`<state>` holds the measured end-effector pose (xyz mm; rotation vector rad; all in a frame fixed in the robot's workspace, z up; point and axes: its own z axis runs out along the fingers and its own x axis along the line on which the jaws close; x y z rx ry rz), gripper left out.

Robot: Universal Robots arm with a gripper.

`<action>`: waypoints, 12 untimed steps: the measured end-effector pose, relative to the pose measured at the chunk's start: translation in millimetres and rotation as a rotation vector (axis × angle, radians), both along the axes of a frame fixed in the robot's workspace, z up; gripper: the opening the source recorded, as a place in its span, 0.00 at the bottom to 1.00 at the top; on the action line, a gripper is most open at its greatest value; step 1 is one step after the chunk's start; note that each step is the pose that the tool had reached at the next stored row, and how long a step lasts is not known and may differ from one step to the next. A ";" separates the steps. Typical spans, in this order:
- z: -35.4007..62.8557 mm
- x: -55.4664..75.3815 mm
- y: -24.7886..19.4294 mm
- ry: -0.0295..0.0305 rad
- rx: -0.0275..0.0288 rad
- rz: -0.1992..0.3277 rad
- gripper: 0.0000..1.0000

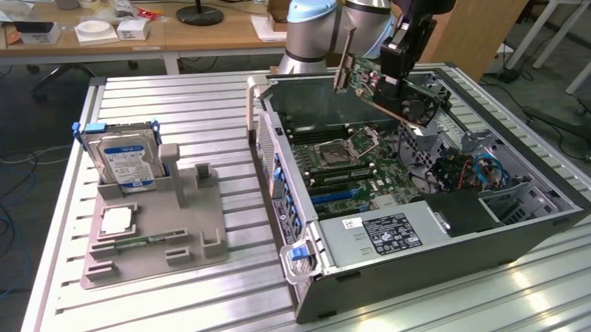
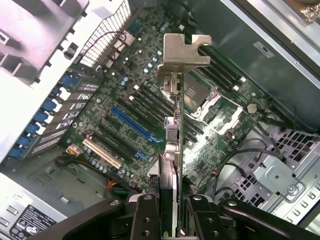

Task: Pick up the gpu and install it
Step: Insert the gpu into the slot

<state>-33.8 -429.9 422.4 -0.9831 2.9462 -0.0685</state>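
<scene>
Hanging above the open dark grey metal computer case (image 1: 517,232), the black two-fingered gripper (image 2: 172,222) clamps the thin dark circuit-card gpu (image 2: 175,150) by its middle, with a finger pressed on each face. The card is clear of the green motherboard (image 2: 125,95) and tilted in the exterior view, its silver metal bracket (image 2: 182,50) pointing away from the wrist. Doing this step well probably means squaring the card's edge over the long blue expansion slot (image 2: 132,122), lining the bracket up with the perforated case wall (image 1: 266,142), and not twisting the grip.
</scene>
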 end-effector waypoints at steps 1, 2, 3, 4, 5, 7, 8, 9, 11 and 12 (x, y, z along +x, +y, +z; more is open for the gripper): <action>0.0 0.0 -0.2 0.0000 0.0001 0.006 0.26; 0.0 0.0 -0.3 0.0000 0.0001 0.012 0.26; -0.1 0.0 -0.3 0.0000 0.0001 0.018 0.26; -0.1 0.0 -0.3 0.0000 0.0001 0.025 0.26; -0.1 0.0 -0.3 0.0000 0.0000 0.032 0.26; -0.1 0.0 -0.4 0.0000 0.0000 0.045 0.26; -0.1 0.0 -0.4 0.0000 0.0001 0.051 0.26; -0.1 0.0 -0.4 0.0000 0.0001 0.058 0.26; -0.1 0.0 -0.5 0.0000 0.0000 0.070 0.26; -0.1 0.0 -0.5 -0.0001 0.0001 0.076 0.26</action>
